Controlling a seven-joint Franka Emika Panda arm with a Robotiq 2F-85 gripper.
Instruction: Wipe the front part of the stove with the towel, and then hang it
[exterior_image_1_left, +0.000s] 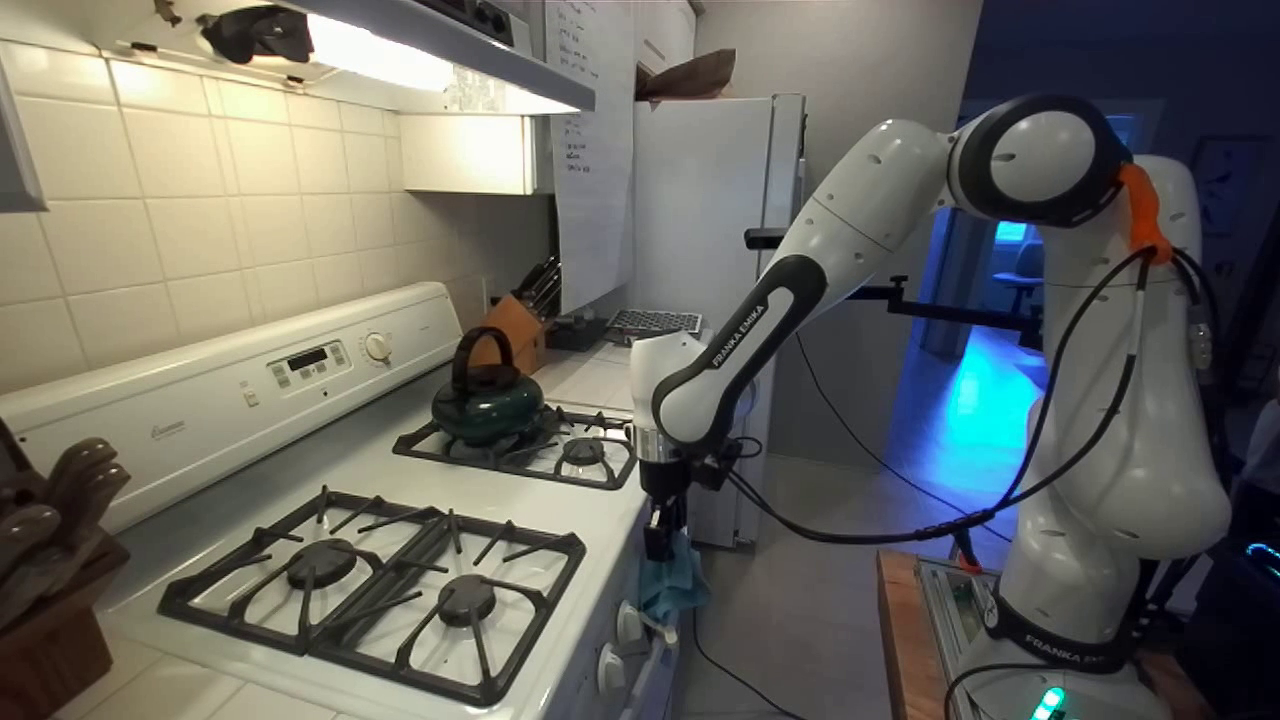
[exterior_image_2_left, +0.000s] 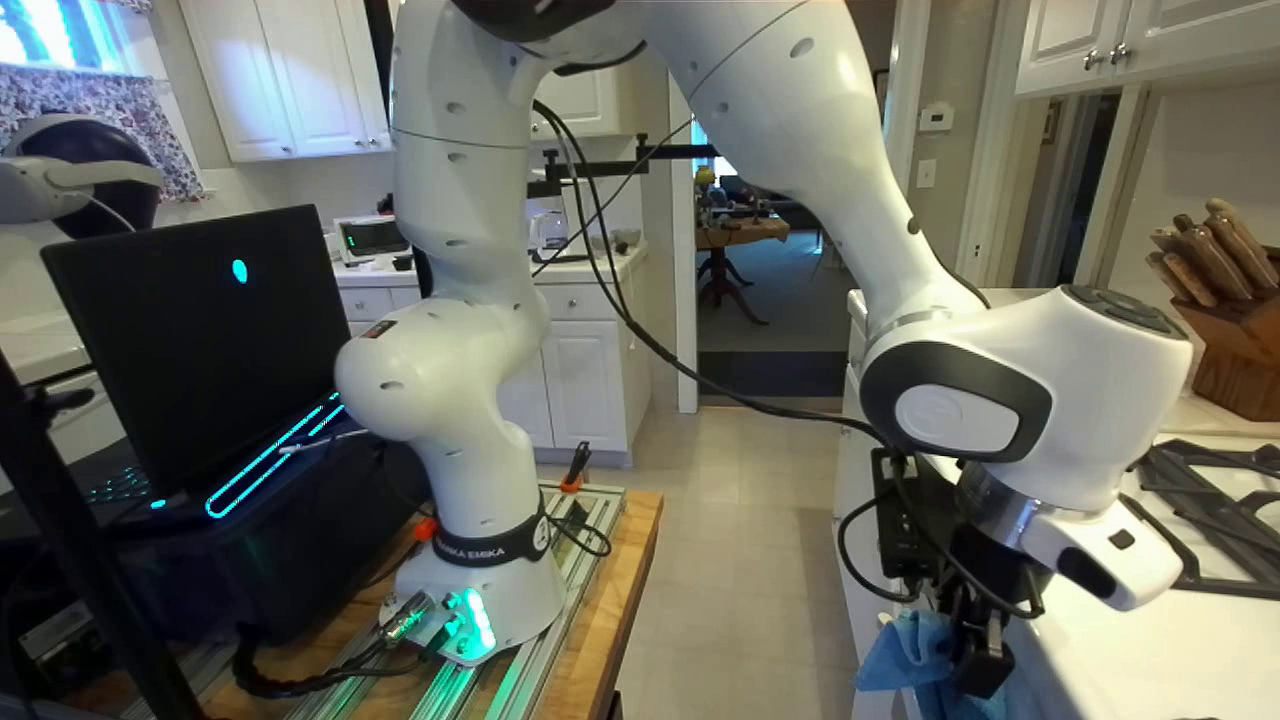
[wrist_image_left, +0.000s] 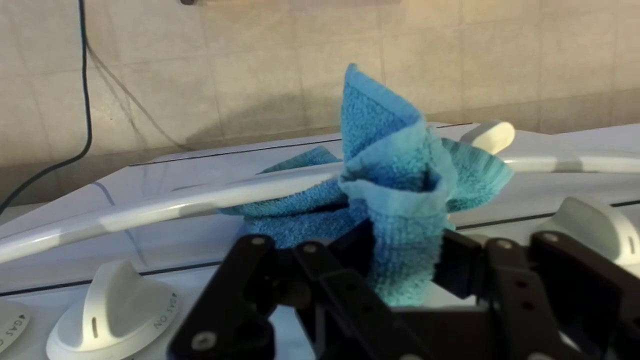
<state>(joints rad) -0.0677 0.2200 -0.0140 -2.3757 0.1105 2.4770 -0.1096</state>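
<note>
Here's the towel (wrist_image_left: 395, 205), teal-blue and rumpled, slung across the white handle bar (wrist_image_left: 280, 186) on the front of the stove (exterior_image_1_left: 470, 490), cloth showing on both sides of it! And the gripper (wrist_image_left: 407, 255) has hold of it, jaws clenched on a folded strip at the stove side of the bar. White control knobs (wrist_image_left: 115, 315) flank that grip in the wrist view. Up top, a dark green kettle (exterior_image_1_left: 487, 412) stands on the far burner grate (exterior_image_1_left: 608, 484). Out wider, the arm (exterior_image_1_left: 870, 190) reaches across from its wooden bench (exterior_image_2_left: 615, 560), an open laptop (exterior_image_2_left: 205, 350) near its base, and a loaded knife block (exterior_image_2_left: 1245, 350) stands beside the stove.
</note>
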